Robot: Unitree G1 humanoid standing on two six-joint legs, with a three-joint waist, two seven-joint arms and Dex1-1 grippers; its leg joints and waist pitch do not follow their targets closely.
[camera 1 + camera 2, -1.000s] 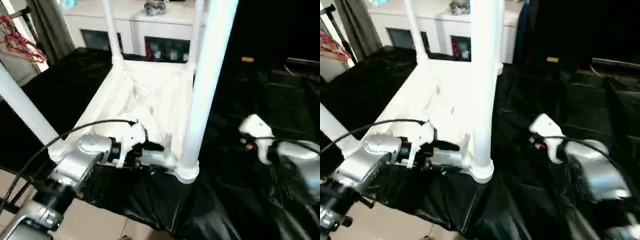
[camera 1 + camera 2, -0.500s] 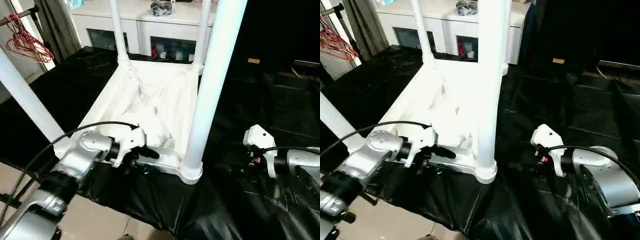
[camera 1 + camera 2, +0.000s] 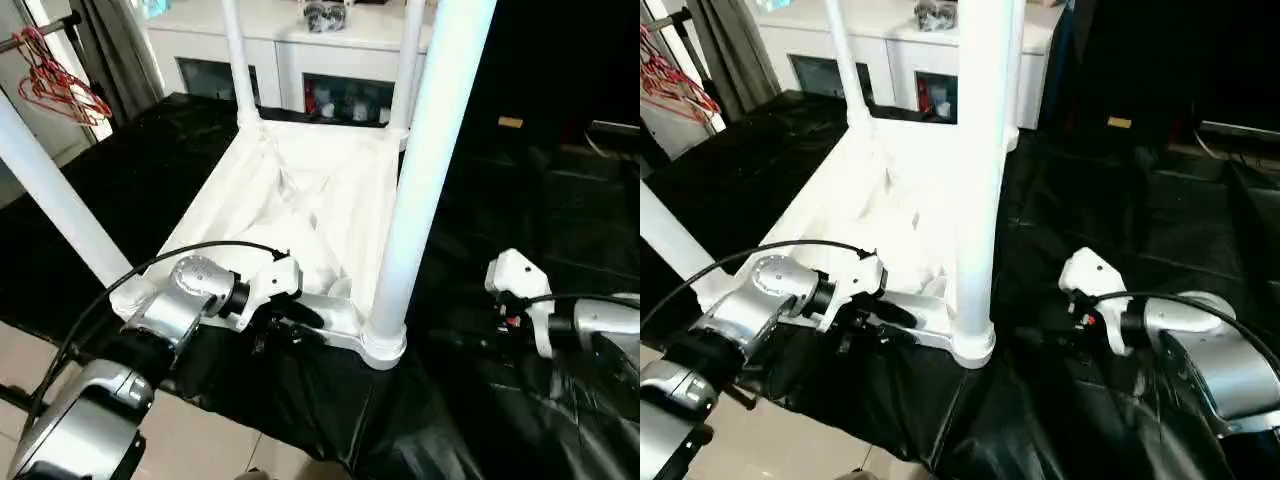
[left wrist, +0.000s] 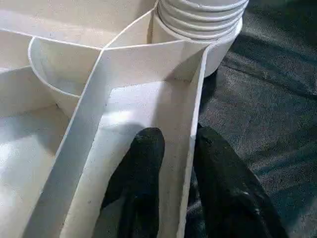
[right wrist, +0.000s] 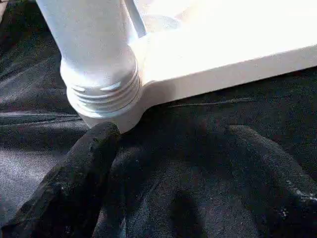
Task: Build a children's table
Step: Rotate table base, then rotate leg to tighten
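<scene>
The children's table [image 3: 300,200] lies upside down on the bench [image 3: 520,200], which is covered in black sheet, with its legs pointing up. Your left claw [image 4: 176,163] has its two fingers [image 4: 143,163] on either side of the thin rim wall of the tabletop [image 3: 870,200], one inside and one outside, at the edge nearest to you. They look pressed on the rim, so I judge it is gripping it, probably to keep the table from sliding.

Your right claw [image 5: 163,148] stands wide open and holds nothing. It hovers low over the black sheet, beside the socket [image 5: 106,99] of the near leg [image 3: 420,170] at the corner closest to you. Its fingers are clear of the socket collar. Of the other legs [image 3: 235,60], one stands at the near left corner and two at the far side, in front of the white cabinet [image 3: 290,50].
</scene>
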